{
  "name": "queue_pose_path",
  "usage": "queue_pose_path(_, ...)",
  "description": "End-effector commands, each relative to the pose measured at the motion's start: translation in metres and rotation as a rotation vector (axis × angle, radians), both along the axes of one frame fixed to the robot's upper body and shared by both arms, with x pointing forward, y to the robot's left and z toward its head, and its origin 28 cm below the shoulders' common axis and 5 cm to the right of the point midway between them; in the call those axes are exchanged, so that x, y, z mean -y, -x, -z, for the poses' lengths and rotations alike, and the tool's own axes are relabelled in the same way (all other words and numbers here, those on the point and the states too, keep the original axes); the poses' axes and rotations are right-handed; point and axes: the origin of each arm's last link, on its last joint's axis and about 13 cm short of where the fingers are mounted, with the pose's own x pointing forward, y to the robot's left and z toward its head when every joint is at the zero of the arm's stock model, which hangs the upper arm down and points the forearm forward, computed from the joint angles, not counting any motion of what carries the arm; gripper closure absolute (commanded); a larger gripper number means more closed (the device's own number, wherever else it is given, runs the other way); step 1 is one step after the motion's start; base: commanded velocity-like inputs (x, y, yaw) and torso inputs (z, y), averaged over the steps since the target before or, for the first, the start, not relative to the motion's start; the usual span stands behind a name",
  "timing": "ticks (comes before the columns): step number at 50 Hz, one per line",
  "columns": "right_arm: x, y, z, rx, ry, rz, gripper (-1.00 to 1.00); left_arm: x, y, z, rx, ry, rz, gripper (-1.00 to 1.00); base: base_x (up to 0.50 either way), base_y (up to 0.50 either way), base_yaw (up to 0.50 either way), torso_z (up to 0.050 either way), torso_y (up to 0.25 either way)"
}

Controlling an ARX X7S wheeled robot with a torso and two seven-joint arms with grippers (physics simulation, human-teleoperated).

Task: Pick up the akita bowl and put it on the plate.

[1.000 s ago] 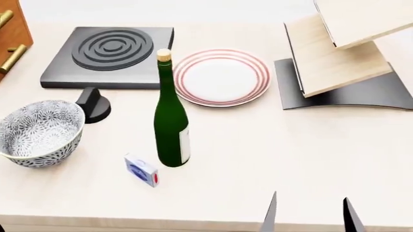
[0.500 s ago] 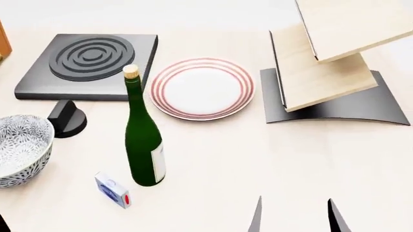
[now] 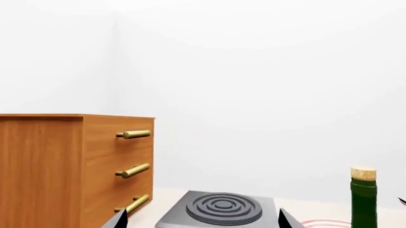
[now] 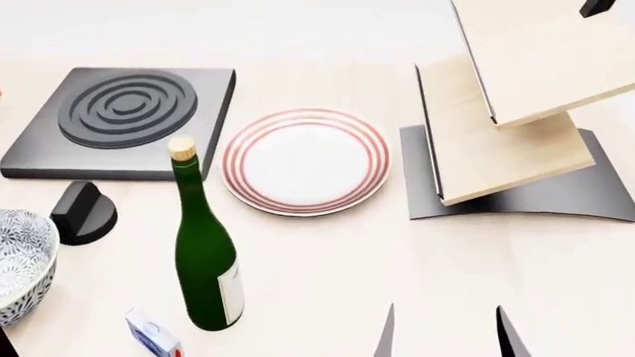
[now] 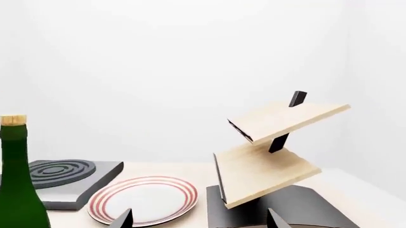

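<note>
we reach our left gripper [image 3: 199, 221], fingers spread and empty like the right gripper [image 4: 442, 335], toward the akita bowl [image 4: 20, 268], skirting the green bottle [image 4: 204, 260].

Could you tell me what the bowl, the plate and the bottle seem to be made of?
The bowl looks like glazed ceramic: white with a dense grey-black floral print and a pale rim. The plate also looks ceramic, smooth white with thin red rings. The bottle appears to be dark green glass with a soft sheen, closed by a tan stopper, probably cork.
</note>
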Motion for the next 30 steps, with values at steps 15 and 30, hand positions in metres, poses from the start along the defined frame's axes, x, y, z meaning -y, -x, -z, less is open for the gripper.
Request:
queue_pose_path(15, -0.0016, -0.0014, 0.0015, -0.008, 0.017, 0.004, -1.00, -0.0003, 0.0003, 0.0003, 0.000, 0.002, -0.003, -1.00, 0.14, 0.00, 0.00, 0.000, 0.000)
queue_pose_path(30, -0.0021, -0.0012, 0.0014, -0.006, 0.019, 0.003, -1.00, -0.0002, -0.0002, -0.0002, 0.001, 0.002, -0.004, -1.00, 0.13, 0.00, 0.00, 0.000, 0.000)
